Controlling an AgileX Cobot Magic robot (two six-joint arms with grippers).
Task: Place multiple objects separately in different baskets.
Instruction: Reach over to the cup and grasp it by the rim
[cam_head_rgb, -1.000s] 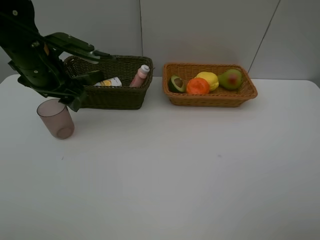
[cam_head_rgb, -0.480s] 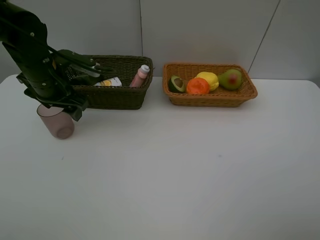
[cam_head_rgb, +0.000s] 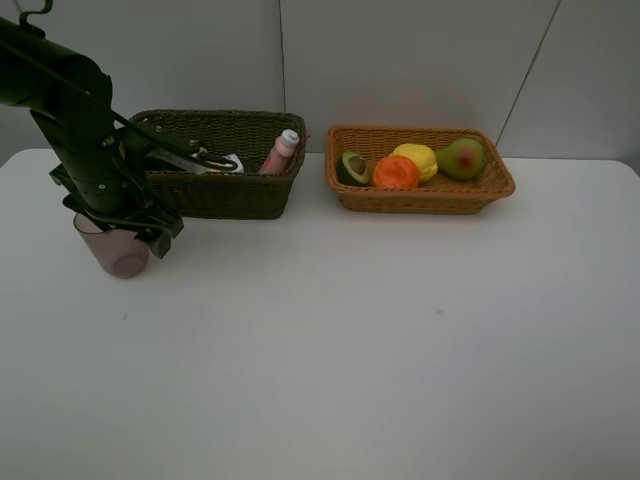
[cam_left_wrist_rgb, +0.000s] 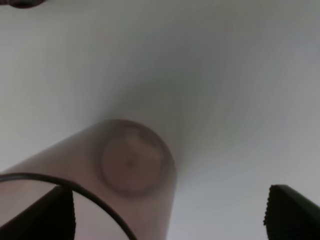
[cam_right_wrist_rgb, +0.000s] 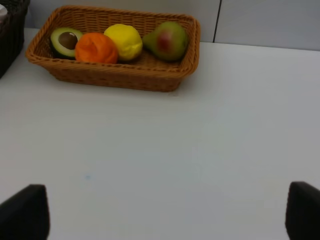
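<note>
Here the white bench (cam_head_rgb: 330, 340) carries two baskets along its far edge. The left arm bends down steeply at the far-left corner, its left pincer (cam_left_wrist_rgb: 167, 212) released above the upright mauve cup (cam_head_rgb: 113, 247). No label is legible.

Two baskets (cam_head_rgb: 225, 165) (cam_head_rgb: 420, 190) side by side at twelve o'clock on the table (cam_head_rgb: 350, 340). Cup (cam_head_rgb: 115, 248) at nine o'clock. Fruit (cam_head_rgb: 396, 172) in right basket.
</note>
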